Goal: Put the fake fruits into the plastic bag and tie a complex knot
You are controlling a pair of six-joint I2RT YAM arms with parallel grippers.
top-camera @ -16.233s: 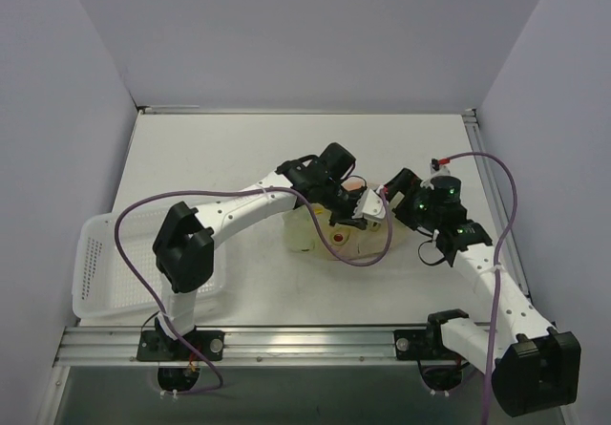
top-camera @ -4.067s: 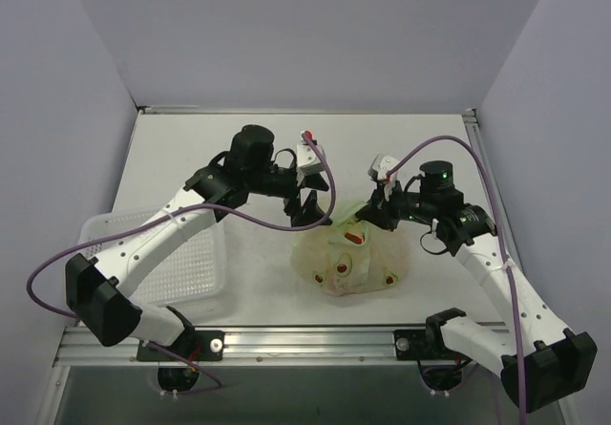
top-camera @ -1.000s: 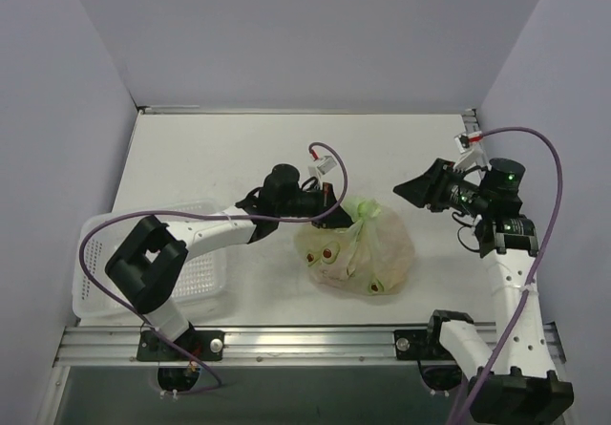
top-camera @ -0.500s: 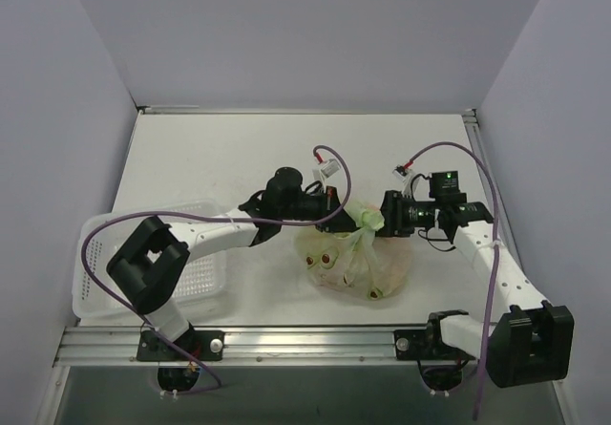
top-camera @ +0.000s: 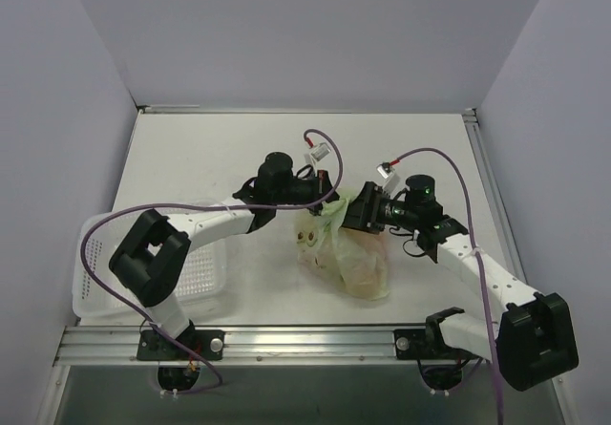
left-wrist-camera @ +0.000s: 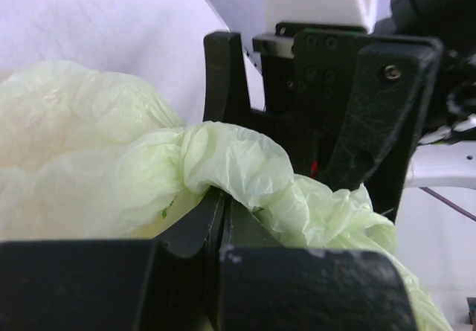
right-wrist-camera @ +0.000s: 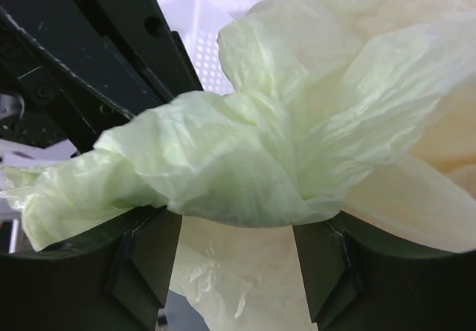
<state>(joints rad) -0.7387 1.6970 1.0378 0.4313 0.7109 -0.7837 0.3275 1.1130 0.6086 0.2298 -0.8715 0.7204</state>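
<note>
Your left gripper (left-wrist-camera: 221,208) pinches the neck of the plastic bag (top-camera: 358,263) resting on the table (top-camera: 210,158); the right gripper (right-wrist-camera: 236,234) stands open around the knot (right-wrist-camera: 223,152). Close it on the tail, pull gently.

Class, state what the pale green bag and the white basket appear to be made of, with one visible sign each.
Pale green bag: thin translucent plastic film; it crinkles and bunches. White perforated basket: probably rigid plastic, moulded grid of holes.
</note>
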